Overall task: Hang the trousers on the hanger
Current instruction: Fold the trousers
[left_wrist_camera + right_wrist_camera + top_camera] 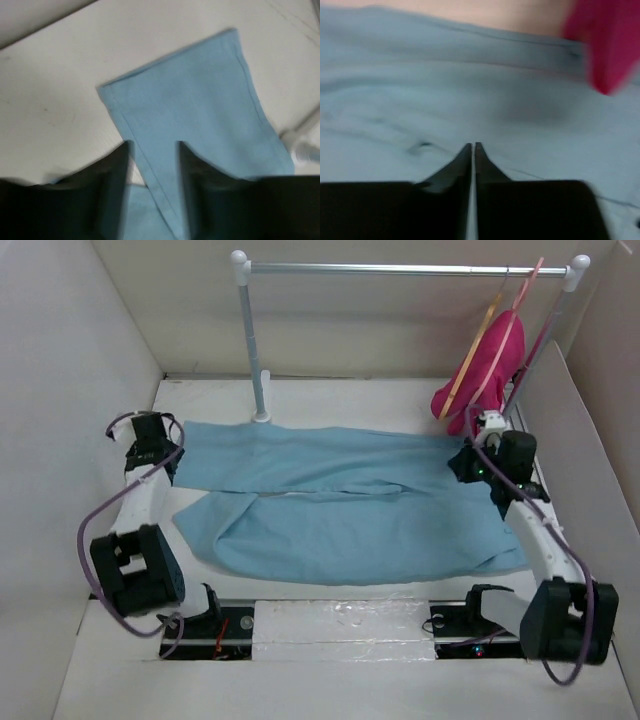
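The left gripper (154, 147) has its black fingers partly apart, just above a leg hem of the large sky-blue cloth trousers (200, 100), which lie flat under both grippers. The right gripper (472, 146) is fully closed on nothing visible. The slim tan wooden hanger (478, 340) hangs beyond it. To pinch the cloth firmly, each gripper should probably open wider first.

Trousers (350, 510): plain light sky-blue. Garment (480, 380): solid magenta. Hanger (477, 345): light tan. Second hanger (533, 275): pink. Rail (400, 269): silver, white end caps. Cables (82, 545): purple. Table (300, 400): white.
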Motion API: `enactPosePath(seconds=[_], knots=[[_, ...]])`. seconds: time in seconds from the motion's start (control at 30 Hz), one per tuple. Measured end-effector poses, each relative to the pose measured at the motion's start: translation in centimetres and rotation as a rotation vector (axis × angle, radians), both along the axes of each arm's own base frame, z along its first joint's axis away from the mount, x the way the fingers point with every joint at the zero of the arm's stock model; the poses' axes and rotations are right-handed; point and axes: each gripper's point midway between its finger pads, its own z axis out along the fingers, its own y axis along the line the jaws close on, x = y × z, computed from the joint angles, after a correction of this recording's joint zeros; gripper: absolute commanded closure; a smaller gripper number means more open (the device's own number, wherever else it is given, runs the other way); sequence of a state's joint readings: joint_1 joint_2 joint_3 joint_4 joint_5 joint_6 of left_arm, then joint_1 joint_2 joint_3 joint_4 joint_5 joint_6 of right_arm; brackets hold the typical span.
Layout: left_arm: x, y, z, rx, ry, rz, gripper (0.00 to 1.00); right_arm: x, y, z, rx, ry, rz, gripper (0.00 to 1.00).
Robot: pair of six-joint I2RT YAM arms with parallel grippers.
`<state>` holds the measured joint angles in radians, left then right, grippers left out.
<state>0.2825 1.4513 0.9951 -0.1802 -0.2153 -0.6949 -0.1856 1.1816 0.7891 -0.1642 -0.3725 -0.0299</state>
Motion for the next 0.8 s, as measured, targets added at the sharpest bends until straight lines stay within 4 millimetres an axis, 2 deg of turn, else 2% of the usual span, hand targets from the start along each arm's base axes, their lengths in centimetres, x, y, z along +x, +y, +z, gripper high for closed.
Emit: enactPosePath(seconds=[0.07, 0.1, 0.17, 0.2, 0.27, 0.3, 0.37, 0.4, 0.47, 0.5, 0.6, 0.7, 0.77, 0.8], knots=[[-0.4, -2.3, 2.6, 0.073, -0.032, -0.080, 0.88, -1.9, 5.3, 0.5, 0.011, -0.039, 0.151, 1.00], [-0.8, -3.7, 3.6, 0.096, -0.044, -0.126, 0.96, -2.8, 7.2, 0.2, 0.021, -0.041, 0.205, 1.00], [-1.5, -6.1, 4.2, 0.105, -0.052, -0.208, 0.99, -5.0, 11.3, -1.3, 0.042, -0.016, 0.330, 1.00], [-2.3, -6.6, 3.7, 0.095, -0.035, -0.225, 0.99, -6.2, 13.3, -2.1, 0.049, 0.009, 0.396, 1.00], [-4.8, -6.0, 0.9, 0.062, 0.056, -0.206, 0.88, -8.5, 17.3, -3.4, 0.047, 0.055, 0.535, 0.97], [-6.4, -5.5, -0.9, 0.042, 0.117, -0.177, 0.74, -9.7, 19.3, -3.9, 0.038, 0.070, 0.610, 0.96], [-9.7, -4.8, -3.8, -0.003, 0.256, -0.119, 0.61, -11.8, 22.4, -4.3, 0.018, 0.089, 0.734, 0.94], [-10.9, -4.7, -4.6, -0.023, 0.305, -0.097, 0.53, -12.7, 23.8, -4.3, 0.010, 0.092, 0.788, 0.89], [-11.7, -4.8, -5.2, -0.060, 0.341, -0.076, 0.43, -13.9, 25.5, -4.4, 0.000, 0.092, 0.855, 0.80], [-11.9, -4.9, -5.5, -0.078, 0.352, -0.071, 0.41, -14.2, 25.8, -4.4, -0.002, 0.090, 0.872, 0.71], [-11.9, -5.3, -7.4, -0.136, 0.411, -0.071, 0.40, -14.4, 26.1, -4.4, -0.011, 0.080, 0.890, 0.62], [-12.4, -5.9, -10.6, -0.196, 0.518, -0.080, 0.40, -14.1, 25.7, -4.0, -0.027, 0.058, 0.893, 0.61], [-11.4, -5.9, -10.8, -0.208, 0.519, -0.090, 0.41, -13.7, 25.3, -3.2, -0.033, 0.035, 0.893, 0.61], [-11.3, -5.9, -10.9, -0.206, 0.529, -0.091, 0.49, -13.3, 25.1, -2.7, -0.034, 0.020, 0.887, 0.61]])
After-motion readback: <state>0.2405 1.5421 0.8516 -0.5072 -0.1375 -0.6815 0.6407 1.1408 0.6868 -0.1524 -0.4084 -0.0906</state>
